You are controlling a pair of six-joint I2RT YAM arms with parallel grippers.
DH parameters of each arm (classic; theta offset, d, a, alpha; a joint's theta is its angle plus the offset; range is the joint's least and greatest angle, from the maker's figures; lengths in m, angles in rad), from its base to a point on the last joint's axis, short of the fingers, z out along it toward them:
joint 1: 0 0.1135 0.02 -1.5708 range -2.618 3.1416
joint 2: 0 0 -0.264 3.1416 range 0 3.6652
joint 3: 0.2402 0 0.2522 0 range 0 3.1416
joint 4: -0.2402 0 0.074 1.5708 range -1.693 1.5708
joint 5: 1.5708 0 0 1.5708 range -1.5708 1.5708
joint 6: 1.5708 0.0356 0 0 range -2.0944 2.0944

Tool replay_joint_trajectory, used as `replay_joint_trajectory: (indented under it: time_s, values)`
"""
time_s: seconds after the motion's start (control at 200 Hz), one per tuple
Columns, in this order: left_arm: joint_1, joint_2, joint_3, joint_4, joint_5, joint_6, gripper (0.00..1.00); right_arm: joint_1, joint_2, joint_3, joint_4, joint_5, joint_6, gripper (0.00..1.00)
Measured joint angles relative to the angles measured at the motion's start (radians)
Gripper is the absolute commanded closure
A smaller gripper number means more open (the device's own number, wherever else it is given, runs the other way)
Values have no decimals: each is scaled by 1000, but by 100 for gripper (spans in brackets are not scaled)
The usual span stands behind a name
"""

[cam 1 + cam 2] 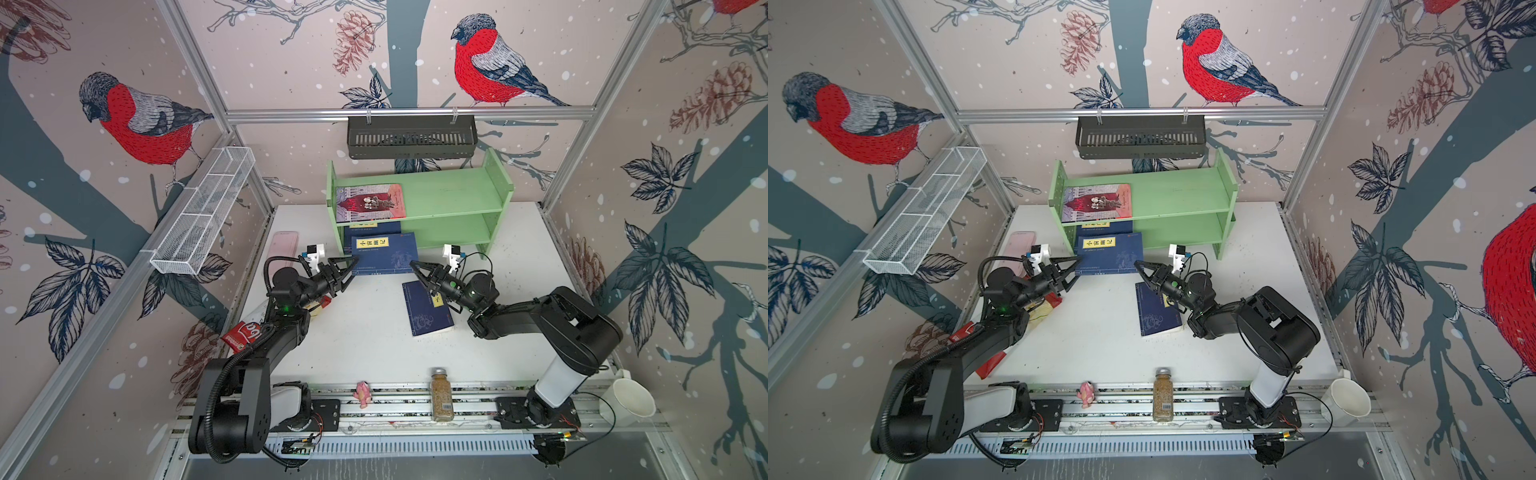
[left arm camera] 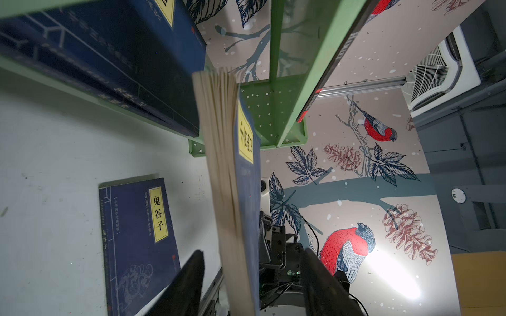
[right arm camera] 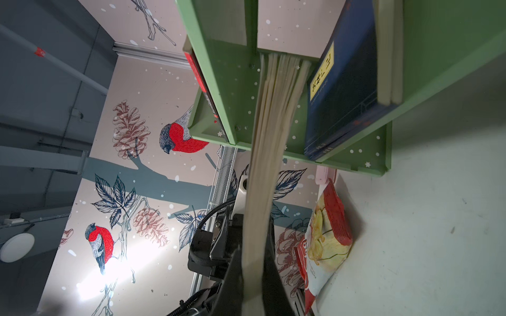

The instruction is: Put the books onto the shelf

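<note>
Raised navy book (image 1: 384, 257) before green shelf (image 1: 449, 195) lower tier: right gripper (image 1: 412, 263) clamped on one edge; left gripper (image 1: 356, 259) jaws apart around opposite edge.

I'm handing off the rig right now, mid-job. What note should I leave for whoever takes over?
Left gripper: open, jaws either side of the held book, not gripping it.
Right gripper: shut on the held book's opposite edge, keeping it in front of the lower tier of the shelf.
Done: pink-red book lies on the top tier; navy books lie on the lower tier, seemingly two.
Left: slide the held book in, then shelve the last book, lying flat on the table under the right arm.
</note>
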Motion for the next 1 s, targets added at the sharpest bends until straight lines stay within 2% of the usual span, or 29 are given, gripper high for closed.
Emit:
replay_joint_trajectory:
  time_s: [0.275,0.455,1.001]
  values:
    - [76,-136,18,-305,-26,185,40,-48,-18,6,-20,-20,-3,99]
    - [103,-180,10,-409,-24,235,40,-64,5,57,-48,-42,-7,100]
    - [117,-195,3,-370,-2,210,41,-95,132,217,-139,-100,-55,100]
